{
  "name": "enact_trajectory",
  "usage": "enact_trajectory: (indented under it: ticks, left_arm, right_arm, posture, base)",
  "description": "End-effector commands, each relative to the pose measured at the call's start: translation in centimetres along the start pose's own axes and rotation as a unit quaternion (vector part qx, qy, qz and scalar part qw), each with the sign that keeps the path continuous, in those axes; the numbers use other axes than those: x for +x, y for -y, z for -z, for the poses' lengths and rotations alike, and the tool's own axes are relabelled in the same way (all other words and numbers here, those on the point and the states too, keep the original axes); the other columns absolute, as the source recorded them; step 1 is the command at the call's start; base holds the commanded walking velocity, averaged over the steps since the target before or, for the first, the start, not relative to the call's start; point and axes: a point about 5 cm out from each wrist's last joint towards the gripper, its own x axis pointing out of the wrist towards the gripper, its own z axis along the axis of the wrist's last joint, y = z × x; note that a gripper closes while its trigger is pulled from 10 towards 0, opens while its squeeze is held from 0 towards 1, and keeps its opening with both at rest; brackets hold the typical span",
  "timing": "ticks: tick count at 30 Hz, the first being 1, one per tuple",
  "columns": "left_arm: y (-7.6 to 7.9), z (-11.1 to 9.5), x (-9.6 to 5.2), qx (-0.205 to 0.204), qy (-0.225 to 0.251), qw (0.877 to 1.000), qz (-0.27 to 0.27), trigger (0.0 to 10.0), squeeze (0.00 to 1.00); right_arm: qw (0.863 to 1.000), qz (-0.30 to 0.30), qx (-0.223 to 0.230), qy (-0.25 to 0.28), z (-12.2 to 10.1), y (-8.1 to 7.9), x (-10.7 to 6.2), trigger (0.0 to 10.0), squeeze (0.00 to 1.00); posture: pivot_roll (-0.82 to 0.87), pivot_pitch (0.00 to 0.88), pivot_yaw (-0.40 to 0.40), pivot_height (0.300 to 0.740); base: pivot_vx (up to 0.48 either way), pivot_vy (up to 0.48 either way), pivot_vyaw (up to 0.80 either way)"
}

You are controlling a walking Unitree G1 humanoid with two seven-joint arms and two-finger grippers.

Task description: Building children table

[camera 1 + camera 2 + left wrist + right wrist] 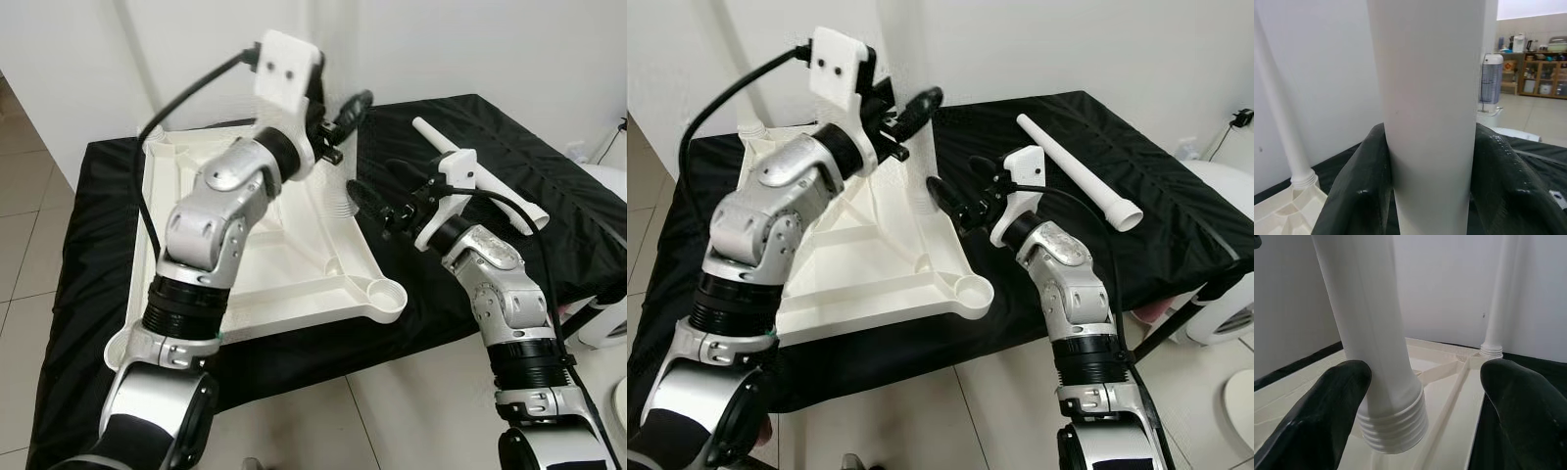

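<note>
A white table top (294,264) lies upside down on a black cloth (470,127). My left gripper (338,122) is shut on an upright white table leg (1427,122) above the top's right side, with a finger (1356,196) on each side. My right gripper (965,186) is open around the same leg (1376,342), lower down, by its bare threaded end (1396,431); its fingers (1317,416) stand wide of it. A second leg (1496,308) stands screwed into the far left corner. A third leg (1073,166) lies loose on the cloth to the right.
An open round socket (385,294) sits at the table top's near right corner. A white wall rises close behind the cloth. A white appliance (1225,294) stands at the right, past the cloth's edge. Tiled floor (29,255) lies to the left and in front.
</note>
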Motion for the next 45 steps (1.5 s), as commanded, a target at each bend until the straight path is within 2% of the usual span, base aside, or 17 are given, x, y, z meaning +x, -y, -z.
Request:
enact_trajectory:
  ticks: [1, 11, 23, 33, 45]
  left_arm:
    - [1.1, -0.3, 0.0, 0.023, 0.015, 1.0, 0.008, 10.0, 0.0]
    - [2.8, 0.7, 0.3, 0.048, 0.015, 0.999, 0.014, 10.0, 0.0]
    - [3.8, 0.1, 0.9, 0.045, 0.031, 0.998, 0.024, 10.0, 0.0]
    - [4.0, -0.3, 1.2, 0.046, 0.041, 0.998, 0.024, 10.0, 0.0]
    - [4.1, -0.2, 1.3, 0.048, 0.04, 0.998, 0.025, 10.0, 0.0]
  right_arm:
    - [0.999, -0.02, -0.031, -0.014, -0.2, -0.3, 0.7, 10.0, 0.0]
    - [0.996, -0.031, -0.075, -0.03, -0.1, -0.7, 1.6, 10.0, 0.0]
    - [0.994, -0.039, -0.093, -0.039, 0.4, -0.8, 2.6, 10.0, 0.0]
    - [0.994, -0.044, -0.092, -0.036, 0.6, -1.2, 3.4, 10.0, 0.0]
    - [0.994, -0.045, -0.102, -0.017, -0.5, -1.1, 3.9, 10.0, 0.0]
  posture:
    - [-0.05, 0.031, 0.0, 0.74]
    - [-0.05, 0.028, -0.003, 0.74]
    - [-0.05, 0.043, -0.002, 0.74]
    - [-0.04, 0.052, 0.0, 0.74]
    - [-0.05, 0.052, 0.001, 0.74]
  base:
    - [0.0, 0.0, 0.0]
    - [0.0, 0.0, 0.0]
    - [0.0, 0.0, 0.0]
    - [0.0, 0.0, 0.0]
    - [0.0, 0.0, 0.0]
